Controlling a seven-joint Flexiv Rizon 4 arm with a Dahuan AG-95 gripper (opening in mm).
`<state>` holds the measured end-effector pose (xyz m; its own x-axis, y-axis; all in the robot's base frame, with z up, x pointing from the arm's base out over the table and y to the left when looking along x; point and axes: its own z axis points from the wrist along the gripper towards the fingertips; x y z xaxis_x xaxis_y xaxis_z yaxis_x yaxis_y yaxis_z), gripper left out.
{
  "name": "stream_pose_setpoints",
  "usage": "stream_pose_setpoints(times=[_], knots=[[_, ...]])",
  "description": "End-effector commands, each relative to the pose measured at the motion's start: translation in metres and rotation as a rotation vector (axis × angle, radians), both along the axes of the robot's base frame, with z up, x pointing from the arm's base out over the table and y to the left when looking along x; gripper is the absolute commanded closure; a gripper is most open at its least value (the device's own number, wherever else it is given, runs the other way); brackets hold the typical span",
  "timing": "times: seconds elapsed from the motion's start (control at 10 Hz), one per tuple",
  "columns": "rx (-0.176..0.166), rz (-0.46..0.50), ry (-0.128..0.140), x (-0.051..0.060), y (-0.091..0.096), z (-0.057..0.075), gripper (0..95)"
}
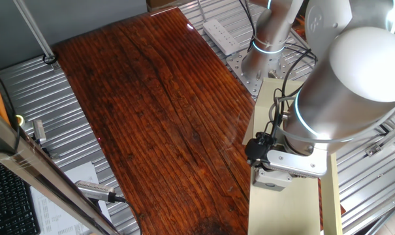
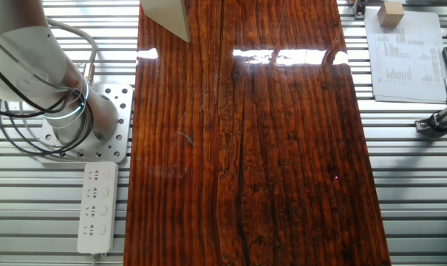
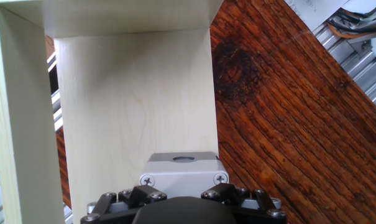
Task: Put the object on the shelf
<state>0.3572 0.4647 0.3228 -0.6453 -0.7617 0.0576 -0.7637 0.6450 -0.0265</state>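
The light-grey box point(image 3: 183, 169) shows at the bottom middle of the hand view, with two screws and a round hole on the face towards me. Its red button is hidden. My gripper point(image 3: 184, 191) is shut on the box, with black fingers point(image 3: 144, 194) against both of its sides. The box is low over the cream shelf point(image 3: 132, 106), between the raised side wall on the left and the panel's right edge. In one fixed view the gripper point(image 1: 268, 171) and box point(image 1: 273, 181) are over the shelf point(image 1: 270, 104) at the table's right. A corner of the shelf point(image 2: 165, 18) shows in the other fixed view.
The dark red-brown wooden tabletop point(image 1: 151, 111) lies left of the shelf. A white power strip point(image 2: 97, 207) lies beside the arm's base point(image 2: 75, 125) on the metal frame. Printed papers point(image 2: 404, 52) and cables lie beyond the far side of the table.
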Motion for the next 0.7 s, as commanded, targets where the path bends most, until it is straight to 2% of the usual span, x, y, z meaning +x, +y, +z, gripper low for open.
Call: stream_pose_setpoints(times=[0.1, 0.7], knots=[[0.000, 0.005, 0.002, -0.0003, -0.0001, 0.0002, 38.0], [0.001, 0.006, 0.002, -0.0003, -0.0003, -0.0010, 38.0]])
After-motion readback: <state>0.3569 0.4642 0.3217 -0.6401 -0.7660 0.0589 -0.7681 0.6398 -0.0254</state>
